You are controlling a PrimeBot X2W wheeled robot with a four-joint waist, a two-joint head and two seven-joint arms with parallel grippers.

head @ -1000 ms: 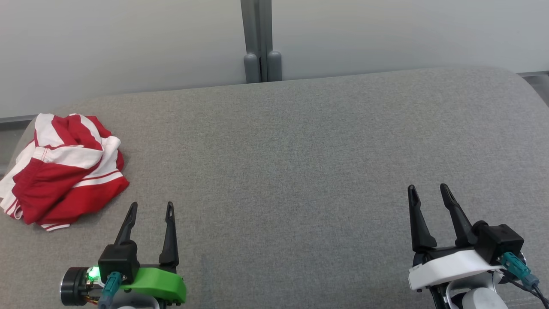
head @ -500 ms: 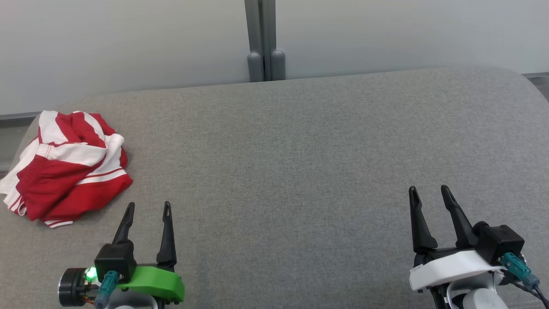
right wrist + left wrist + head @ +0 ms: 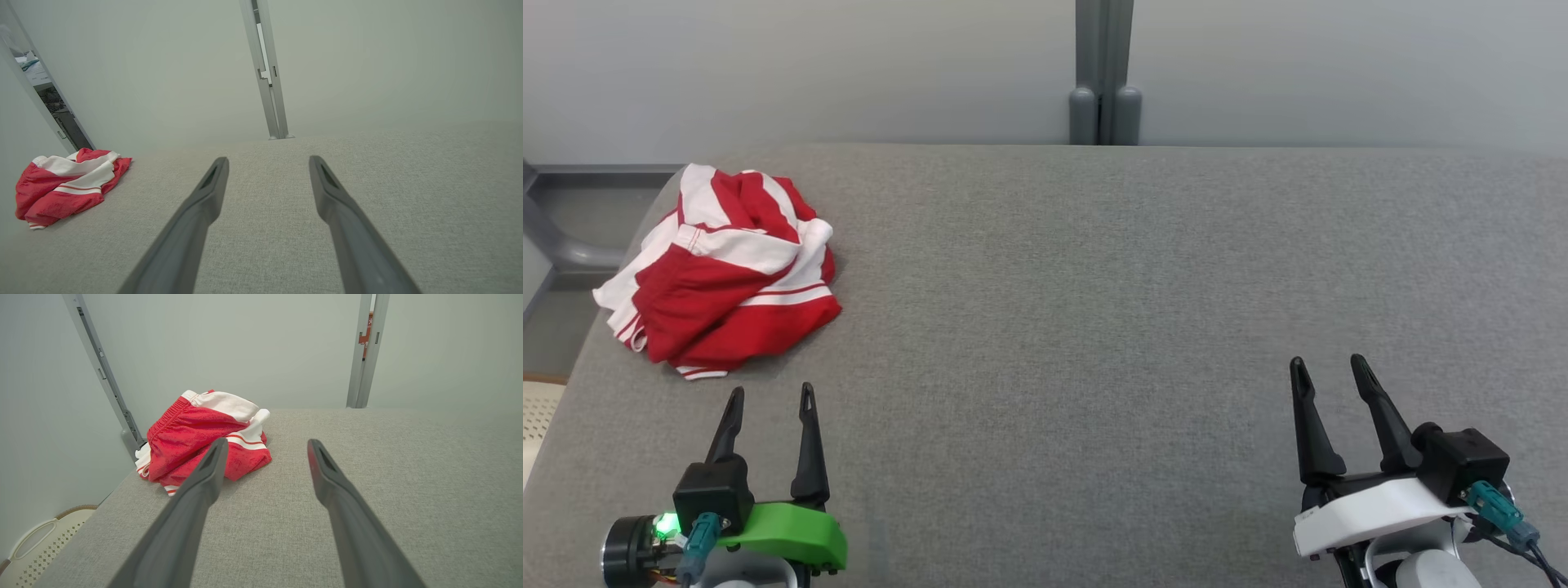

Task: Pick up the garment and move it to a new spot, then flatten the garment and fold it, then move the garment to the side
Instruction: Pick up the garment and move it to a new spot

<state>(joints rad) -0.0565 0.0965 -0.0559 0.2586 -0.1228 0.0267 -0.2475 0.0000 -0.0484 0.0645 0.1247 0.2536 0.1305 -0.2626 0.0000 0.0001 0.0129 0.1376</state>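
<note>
Right, the garment (image 3: 723, 273), a crumpled heap of red and white cloth, lay at the far left corner of the grey padded surface (image 3: 1094, 327), close to both the left edge and the back edge. A gathered red waistband (image 3: 165, 420) showed on the side of the heap facing the left wrist camera, with white bands folded across the top.

The left gripper (image 3: 772, 389) stood just on the robot's side of the heap, near it but not touching. Its two dark fingers were spread wide with nothing between them, and the tips pointed toward the cloth, which sat ahead and a little to their left. Down past the surface's left edge, a pale perforated basket (image 3: 36, 543) peeked in on the floor.

Over on the other side, the right gripper (image 3: 1326, 362) was well apart from the garment, above bare grey fabric. Its fingers were equally wide and equally empty. Behind the surface rose a pale wall (image 3: 809, 65), split by a grey post (image 3: 1104, 73).
</note>
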